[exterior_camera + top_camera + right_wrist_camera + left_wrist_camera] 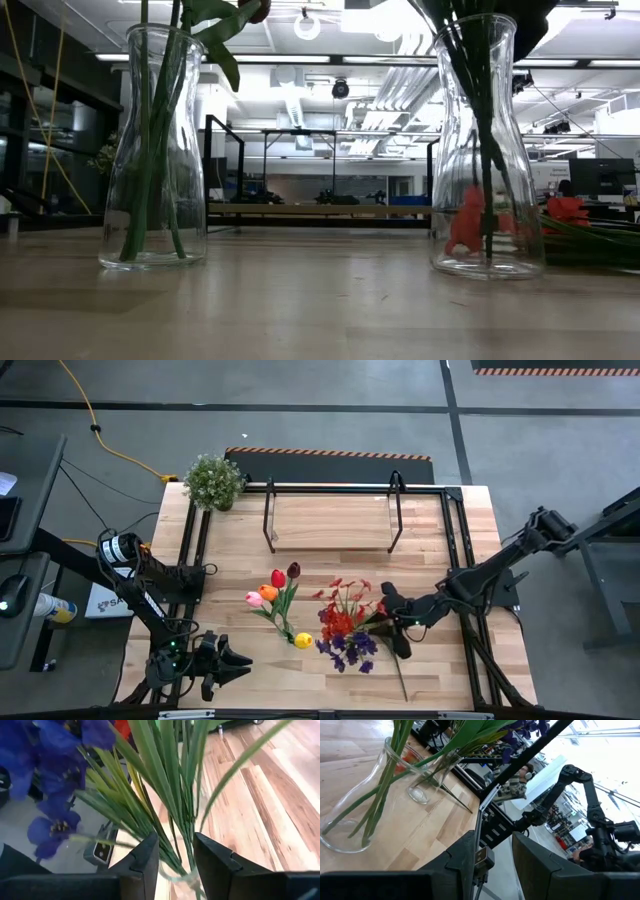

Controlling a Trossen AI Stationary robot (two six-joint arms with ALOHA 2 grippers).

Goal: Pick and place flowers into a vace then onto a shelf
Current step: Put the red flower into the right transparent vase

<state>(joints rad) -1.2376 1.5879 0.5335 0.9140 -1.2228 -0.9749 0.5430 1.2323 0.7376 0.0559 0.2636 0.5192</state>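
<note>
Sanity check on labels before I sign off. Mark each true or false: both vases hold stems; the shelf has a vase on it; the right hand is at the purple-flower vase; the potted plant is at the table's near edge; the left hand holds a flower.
1. Both vases hold stems: true, the tulip vase and the purple-flower vase.
2. The shelf has a vase on it: false, its board is bare.
3. The right hand is at the purple-flower vase: true.
4. The potted plant is at the near edge: false, far left corner.
5. The left hand holds a flower: false, it is empty.

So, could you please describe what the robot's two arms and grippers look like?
Both arms are dark, slim and jointed. The left gripper and right gripper each end in two flat, black, angular fingers. The left arm carries a silvery cylindrical joint with an orange ring near its base.
</note>
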